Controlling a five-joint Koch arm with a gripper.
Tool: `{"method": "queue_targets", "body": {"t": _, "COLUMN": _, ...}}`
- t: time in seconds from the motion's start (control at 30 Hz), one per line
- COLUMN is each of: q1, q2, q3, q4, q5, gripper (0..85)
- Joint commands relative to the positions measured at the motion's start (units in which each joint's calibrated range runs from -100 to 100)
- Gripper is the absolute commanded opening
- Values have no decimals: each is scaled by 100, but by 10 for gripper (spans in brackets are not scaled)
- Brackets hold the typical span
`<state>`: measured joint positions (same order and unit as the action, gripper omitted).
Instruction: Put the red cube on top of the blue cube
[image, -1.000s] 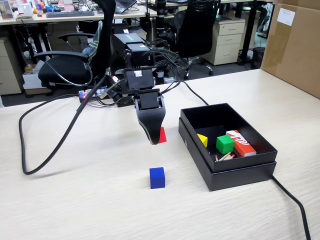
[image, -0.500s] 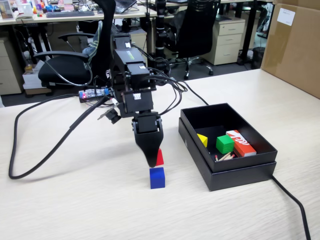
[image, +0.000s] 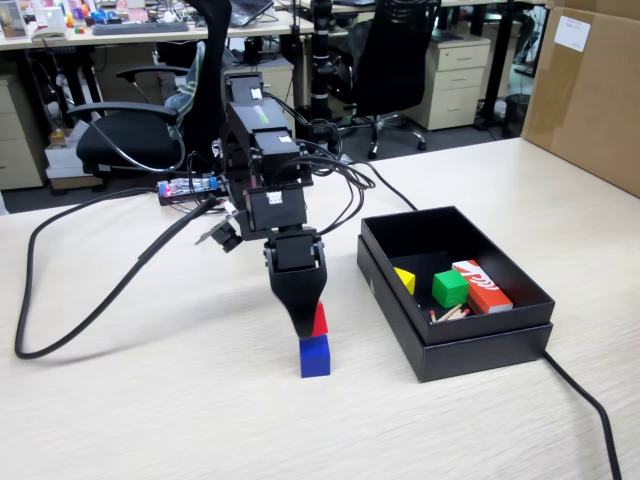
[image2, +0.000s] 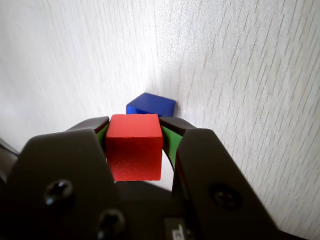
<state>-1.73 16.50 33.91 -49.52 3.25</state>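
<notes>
The blue cube (image: 314, 356) stands on the pale wooden table in the fixed view, left of the black box. My gripper (image: 310, 328) hangs right above it, shut on the red cube (image: 319, 320), whose underside sits at or just above the blue cube's top; contact cannot be told. In the wrist view the red cube (image2: 134, 146) is squeezed between the green-lined jaws of the gripper (image2: 134, 125), and the blue cube (image2: 150, 105) peeks out just beyond it.
A black open box (image: 455, 340) stands to the right, holding a yellow piece (image: 404, 280), a green cube (image: 450, 288) and a red-orange and white box (image: 482, 285). Black cables (image: 90, 310) loop across the table at left. A cardboard box (image: 590, 90) sits far right.
The arm has swung forward and down with the red cube, from well behind and above the blue cube to directly over it, dropping slightly more in the last half second.
</notes>
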Motion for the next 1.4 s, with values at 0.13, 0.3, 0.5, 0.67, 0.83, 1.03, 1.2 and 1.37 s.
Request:
{"method": "queue_targets", "body": {"t": 0.13, "q1": -5, "q2": -119, "q3": 344, "q4": 317, "q5": -10, "gripper": 9}}
{"method": "queue_targets", "body": {"t": 0.3, "q1": 5, "q2": -96, "q3": 344, "q4": 334, "q5": -10, "gripper": 9}}
{"method": "queue_targets", "body": {"t": 0.5, "q1": 10, "q2": -50, "q3": 344, "q4": 394, "q5": -15, "gripper": 9}}
{"method": "queue_targets", "body": {"t": 0.67, "q1": 10, "q2": -38, "q3": 344, "q4": 489, "q5": -15, "gripper": 9}}
{"method": "queue_targets", "body": {"t": 0.83, "q1": 15, "q2": 8, "q3": 362, "q4": 593, "q5": -15, "gripper": 9}}
{"method": "queue_targets", "body": {"t": 1.03, "q1": 5, "q2": 31, "q3": 344, "q4": 610, "q5": -15, "gripper": 11}}
{"method": "queue_targets", "body": {"t": 1.2, "q1": 0, "q2": -15, "q3": 299, "q4": 515, "q5": -20, "gripper": 9}}
{"method": "queue_targets", "body": {"t": 1.37, "q1": 39, "q2": -199, "q3": 308, "q4": 351, "q5": -10, "gripper": 9}}
